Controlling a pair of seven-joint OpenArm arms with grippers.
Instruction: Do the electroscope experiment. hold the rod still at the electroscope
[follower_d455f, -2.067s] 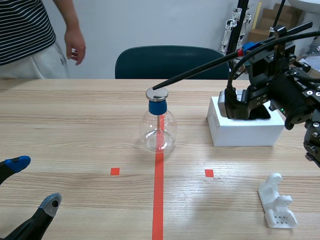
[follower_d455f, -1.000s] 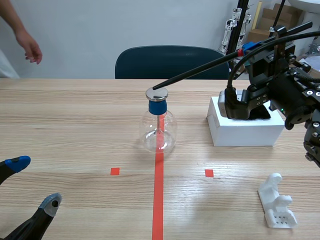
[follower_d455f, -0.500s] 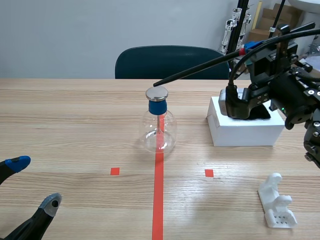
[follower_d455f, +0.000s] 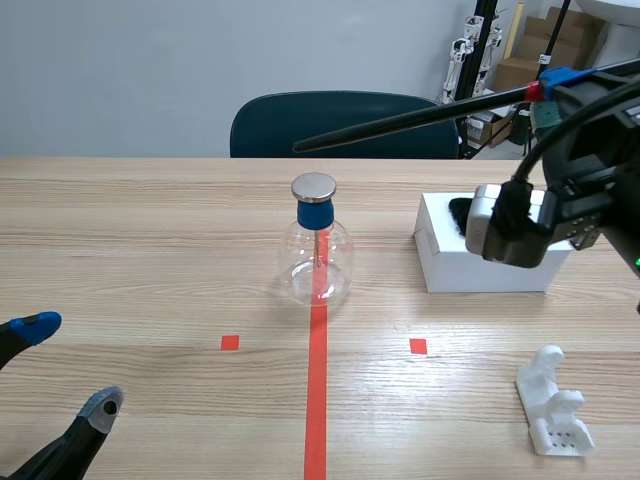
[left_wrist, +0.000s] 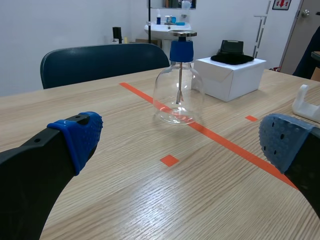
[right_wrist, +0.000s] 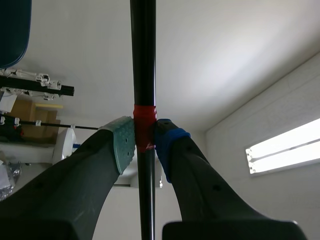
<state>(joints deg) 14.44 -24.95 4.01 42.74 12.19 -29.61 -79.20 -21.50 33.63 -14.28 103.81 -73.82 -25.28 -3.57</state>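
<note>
The right gripper (right_wrist: 144, 142) is clamped on the black rod (right_wrist: 143, 60), its 2 pads pressing the rod's red band; in the scene view the rod (follower_d455f: 410, 117) runs out from this gripper (follower_d455f: 548, 85) toward the electroscope (follower_d455f: 316, 250); its free tip hangs above the metal disc (follower_d455f: 314, 186), a gap showing between them. The left gripper (left_wrist: 182, 139) sits low over the table (left_wrist: 125, 200), its 2 fingers spread wide with nothing between them; the electroscope (left_wrist: 178, 85) stands upright ahead of it; a white box (left_wrist: 230, 77) lies farther ahead, beyond the flask, and a white holder (left_wrist: 306, 100) ahead past its right finger.
</note>
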